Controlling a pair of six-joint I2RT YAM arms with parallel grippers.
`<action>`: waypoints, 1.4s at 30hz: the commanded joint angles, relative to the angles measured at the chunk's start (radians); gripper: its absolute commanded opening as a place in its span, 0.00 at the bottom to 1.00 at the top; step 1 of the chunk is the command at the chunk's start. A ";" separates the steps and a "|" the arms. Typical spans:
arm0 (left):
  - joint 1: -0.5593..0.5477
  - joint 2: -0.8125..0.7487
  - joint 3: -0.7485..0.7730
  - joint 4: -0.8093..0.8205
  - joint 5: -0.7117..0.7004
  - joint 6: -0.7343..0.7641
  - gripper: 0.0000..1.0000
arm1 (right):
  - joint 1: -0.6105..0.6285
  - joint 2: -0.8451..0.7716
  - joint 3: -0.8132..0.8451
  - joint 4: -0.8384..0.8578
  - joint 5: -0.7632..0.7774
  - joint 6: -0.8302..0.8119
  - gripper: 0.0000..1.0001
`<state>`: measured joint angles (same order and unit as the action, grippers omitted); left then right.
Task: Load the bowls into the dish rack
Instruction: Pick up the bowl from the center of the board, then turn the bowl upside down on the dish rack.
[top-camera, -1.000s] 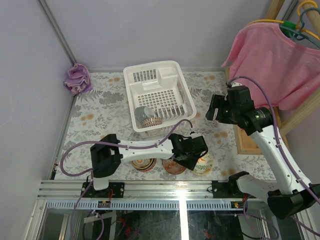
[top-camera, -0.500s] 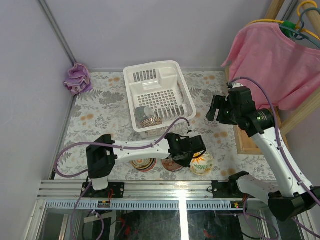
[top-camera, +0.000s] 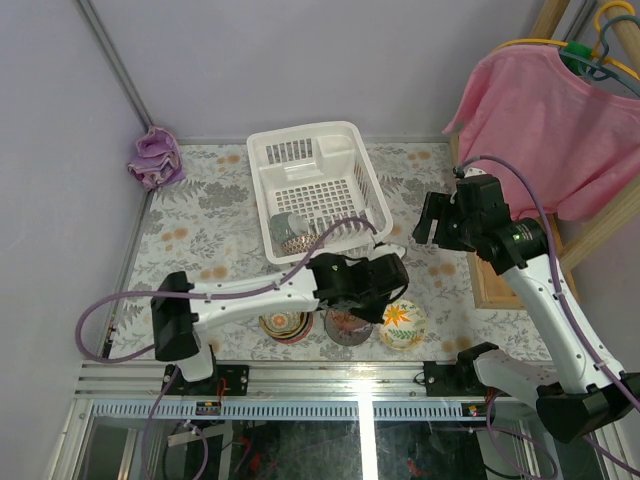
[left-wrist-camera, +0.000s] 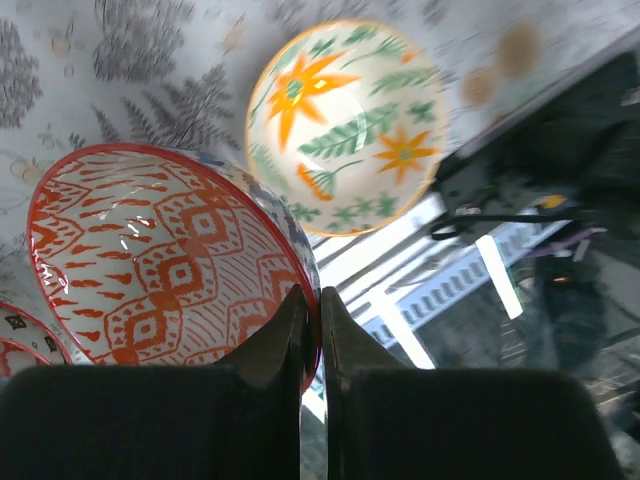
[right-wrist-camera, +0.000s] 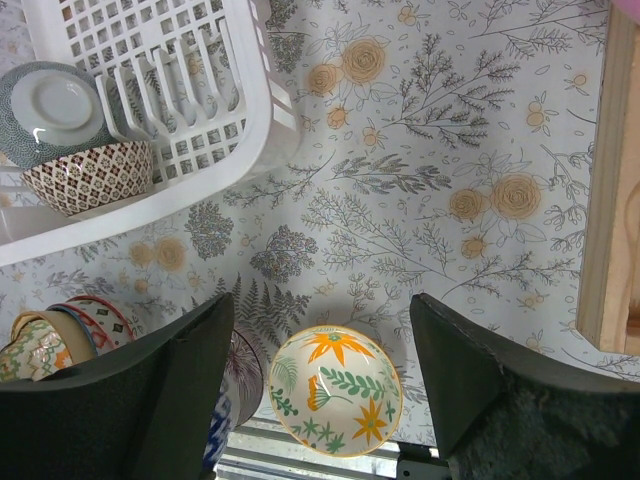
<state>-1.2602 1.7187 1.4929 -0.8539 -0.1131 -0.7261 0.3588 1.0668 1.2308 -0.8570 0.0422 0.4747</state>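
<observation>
Right wrist: speckled bowl (right-wrist-camera: 52, 108) and brown-patterned bowl (right-wrist-camera: 92, 176) inside dish rack (right-wrist-camera: 265, 100)

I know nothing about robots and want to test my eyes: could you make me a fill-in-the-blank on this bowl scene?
The left gripper is shut on the rim of a ___-patterned bowl.
The rack holds ___ bowls.
The right gripper is ___ and holds nothing.
Missing words: red; two; open.
</observation>
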 joint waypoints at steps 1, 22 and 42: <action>0.043 -0.105 0.131 0.024 -0.024 0.034 0.00 | -0.007 0.012 0.050 -0.021 -0.003 -0.005 0.78; 0.803 0.091 0.341 0.624 0.804 -0.203 0.00 | -0.020 0.365 0.237 0.017 -0.091 -0.051 0.81; 0.855 -0.041 -0.180 0.941 0.684 -0.429 0.00 | -0.021 0.513 0.307 -0.130 -0.260 -0.018 0.82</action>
<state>-0.3923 1.7317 1.3510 -0.1101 0.5896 -1.0695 0.3435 1.5944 1.5402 -0.9516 -0.1524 0.4469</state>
